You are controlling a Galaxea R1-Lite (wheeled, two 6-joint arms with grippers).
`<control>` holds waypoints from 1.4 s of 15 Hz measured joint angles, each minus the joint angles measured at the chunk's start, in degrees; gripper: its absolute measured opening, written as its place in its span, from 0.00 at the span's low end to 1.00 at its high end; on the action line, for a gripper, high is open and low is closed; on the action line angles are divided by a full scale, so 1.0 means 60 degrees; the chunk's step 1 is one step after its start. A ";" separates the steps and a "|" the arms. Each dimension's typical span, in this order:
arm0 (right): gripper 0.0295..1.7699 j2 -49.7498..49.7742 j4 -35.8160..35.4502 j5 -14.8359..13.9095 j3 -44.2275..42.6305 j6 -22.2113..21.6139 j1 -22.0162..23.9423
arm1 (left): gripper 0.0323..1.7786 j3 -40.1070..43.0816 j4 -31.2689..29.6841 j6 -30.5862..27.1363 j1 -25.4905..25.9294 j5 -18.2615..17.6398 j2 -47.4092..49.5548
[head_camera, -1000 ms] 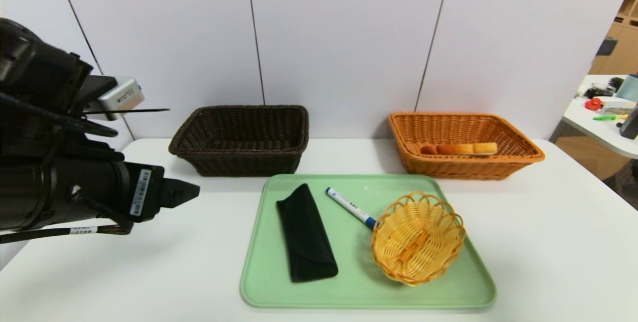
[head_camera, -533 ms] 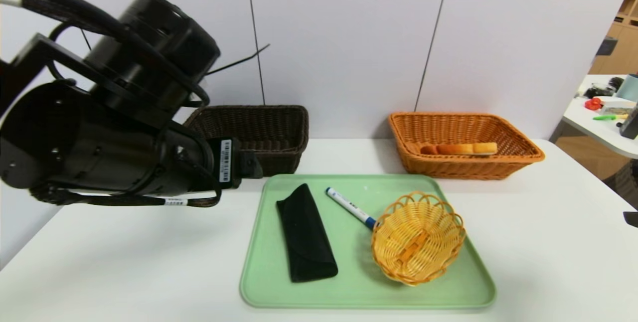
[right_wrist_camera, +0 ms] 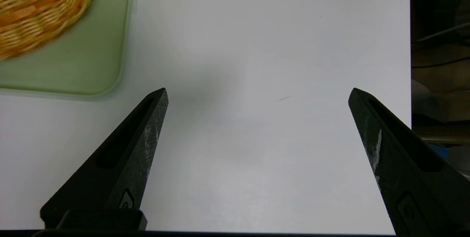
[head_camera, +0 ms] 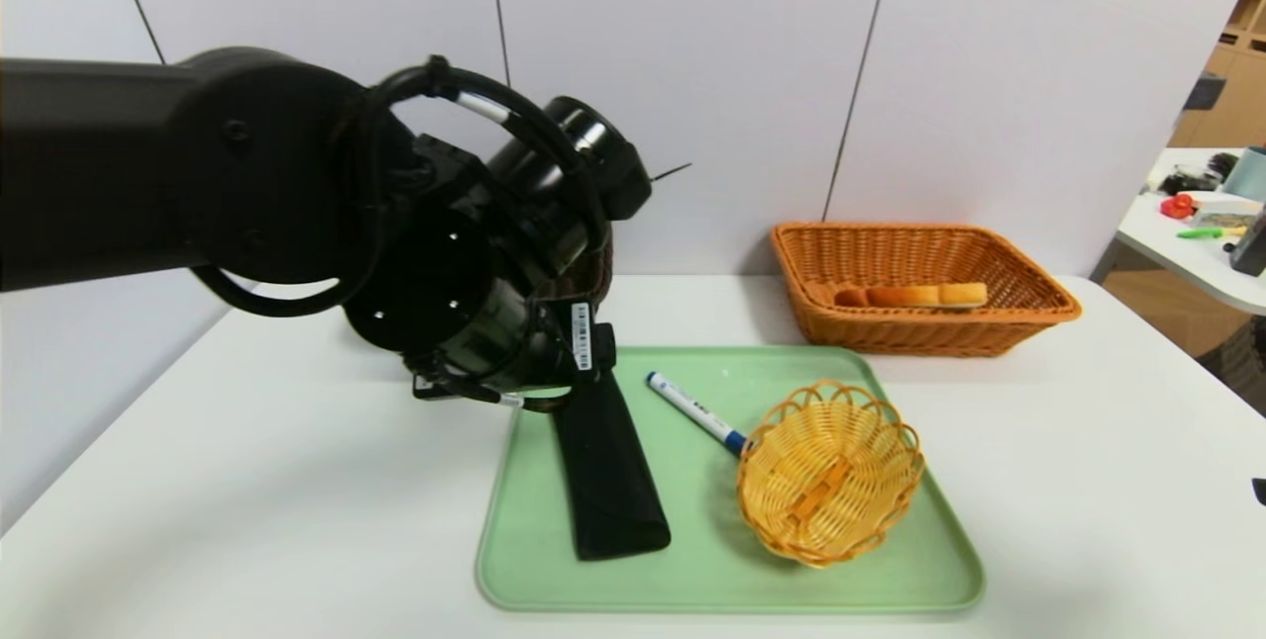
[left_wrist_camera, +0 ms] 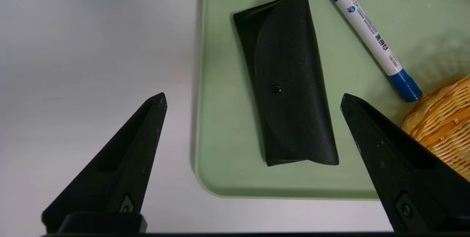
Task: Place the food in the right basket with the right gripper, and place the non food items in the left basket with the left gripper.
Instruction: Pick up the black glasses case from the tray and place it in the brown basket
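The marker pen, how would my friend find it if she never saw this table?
Find the green tray in the middle. The marker lies between a black pouch and a small yellow basket. It alone is thin and white, blue-capped.

White table with green tray, orange basket, dark brown basket.

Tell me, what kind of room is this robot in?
Probably a lab or office test room: a plain white table against bare wall panels, a green tray of sorting things, and another cluttered desk nearby.
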State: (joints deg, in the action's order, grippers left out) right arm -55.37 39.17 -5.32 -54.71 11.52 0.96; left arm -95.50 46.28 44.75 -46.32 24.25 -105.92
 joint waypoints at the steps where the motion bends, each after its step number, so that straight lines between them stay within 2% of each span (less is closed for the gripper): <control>1: 0.96 0.0081 -0.0002 -0.0022 0.0124 -0.0014 0.0000 | 0.95 -0.0276 0.0098 0.0156 -0.0061 -0.0041 -0.0339; 6: 0.96 0.0382 -0.0181 -0.0045 0.0360 -0.0193 0.0000 | 0.95 -0.1081 0.0427 0.1416 -0.0181 -0.0486 -0.1544; 9: 0.96 0.0362 -0.0429 -0.0041 0.0376 -0.0197 0.0000 | 0.95 -0.1609 0.0943 0.1999 -0.0171 -0.0963 -0.2109; 21: 0.96 -0.0051 -0.1008 -0.0018 0.0482 -0.0199 0.0000 | 0.95 -0.2076 0.1042 0.2211 -0.0079 -0.1227 -0.3405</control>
State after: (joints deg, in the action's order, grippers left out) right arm -55.67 33.12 -5.42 -51.82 10.33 0.96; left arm -107.96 52.53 58.02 -46.80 16.88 -126.36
